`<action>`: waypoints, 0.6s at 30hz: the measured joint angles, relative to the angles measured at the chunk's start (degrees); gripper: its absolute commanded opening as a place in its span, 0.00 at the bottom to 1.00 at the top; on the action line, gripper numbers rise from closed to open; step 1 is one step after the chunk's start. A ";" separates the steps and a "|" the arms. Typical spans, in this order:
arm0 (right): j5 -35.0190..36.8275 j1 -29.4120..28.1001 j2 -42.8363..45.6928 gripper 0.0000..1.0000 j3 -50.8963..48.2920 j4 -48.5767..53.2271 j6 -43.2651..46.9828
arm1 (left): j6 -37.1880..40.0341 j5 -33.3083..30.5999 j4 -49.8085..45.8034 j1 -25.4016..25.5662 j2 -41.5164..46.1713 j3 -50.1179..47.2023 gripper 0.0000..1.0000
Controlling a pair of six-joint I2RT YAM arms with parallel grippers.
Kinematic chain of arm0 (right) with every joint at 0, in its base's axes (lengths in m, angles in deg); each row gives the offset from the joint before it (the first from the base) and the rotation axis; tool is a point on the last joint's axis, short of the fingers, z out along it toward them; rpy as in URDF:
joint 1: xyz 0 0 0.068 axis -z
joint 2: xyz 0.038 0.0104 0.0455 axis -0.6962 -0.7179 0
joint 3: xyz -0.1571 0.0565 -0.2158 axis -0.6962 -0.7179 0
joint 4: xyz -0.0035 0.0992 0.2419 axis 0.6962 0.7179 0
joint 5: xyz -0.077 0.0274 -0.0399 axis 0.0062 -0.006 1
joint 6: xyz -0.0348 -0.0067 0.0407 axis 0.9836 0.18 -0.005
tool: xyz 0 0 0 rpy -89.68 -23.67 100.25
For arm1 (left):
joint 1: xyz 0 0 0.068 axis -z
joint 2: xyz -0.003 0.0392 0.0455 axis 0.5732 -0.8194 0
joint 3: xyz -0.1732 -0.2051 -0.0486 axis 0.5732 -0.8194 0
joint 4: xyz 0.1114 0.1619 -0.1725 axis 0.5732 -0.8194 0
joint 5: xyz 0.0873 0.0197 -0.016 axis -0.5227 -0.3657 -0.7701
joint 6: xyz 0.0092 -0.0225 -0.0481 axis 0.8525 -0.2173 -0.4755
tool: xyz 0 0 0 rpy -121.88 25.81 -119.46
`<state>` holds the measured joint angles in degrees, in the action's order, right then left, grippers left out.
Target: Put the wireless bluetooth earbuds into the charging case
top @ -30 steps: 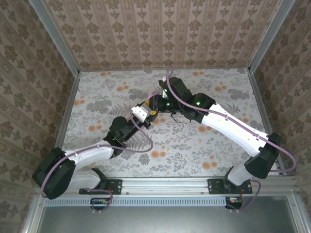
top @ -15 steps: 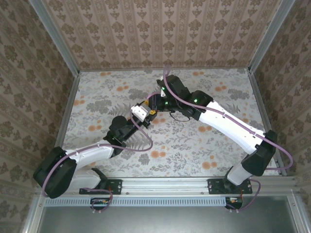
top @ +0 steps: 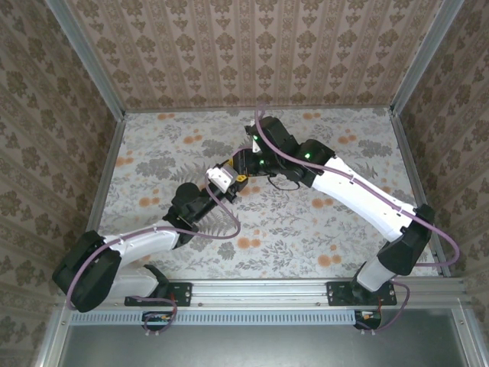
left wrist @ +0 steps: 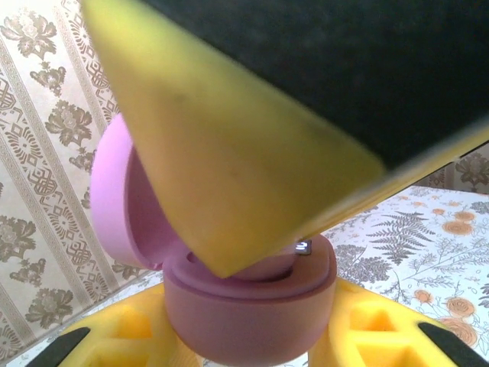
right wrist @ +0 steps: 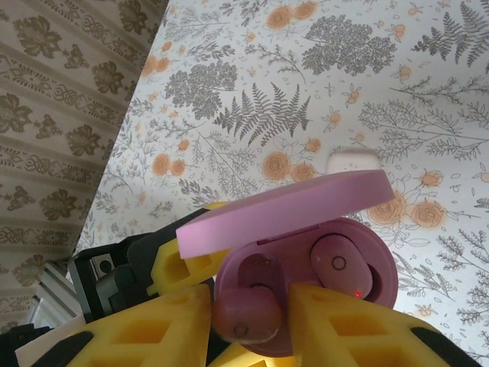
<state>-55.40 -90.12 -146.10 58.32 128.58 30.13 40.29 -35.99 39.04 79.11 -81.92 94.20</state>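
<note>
The bud (right wrist: 243,325) is judged light, hard and slippery, best pinched across its rounded body. It is clamped in the right gripper (right wrist: 250,297) at the case's (right wrist: 380,264) empty socket and is not yet seated. A second bud (right wrist: 340,267) is lodged in the other socket. The case is clamped at its base by the left gripper (left wrist: 248,340), with its lid (right wrist: 283,206) raised. The sockets and buds are shown from the right wrist. From the left wrist the case's outer wall is seen, the sockets being masked by a right finger (left wrist: 229,153).
</note>
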 measured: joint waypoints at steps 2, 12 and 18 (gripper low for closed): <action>0.02 0.11 -0.37 0.36 0.46 0.55 0.33 | 0.00 0.09 -0.20 0.00 0.00 -0.07 0.31; 0.09 0.44 0.63 0.39 -0.85 -0.98 0.39 | 0.00 0.44 0.07 -0.04 0.02 -0.07 0.30; 0.20 0.85 3.48 0.41 -3.23 -2.40 0.35 | 0.00 0.68 1.22 -0.04 0.33 -0.07 0.31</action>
<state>-55.20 -89.27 -142.63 55.08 126.17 30.48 40.29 -35.31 40.26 79.07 -81.59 94.14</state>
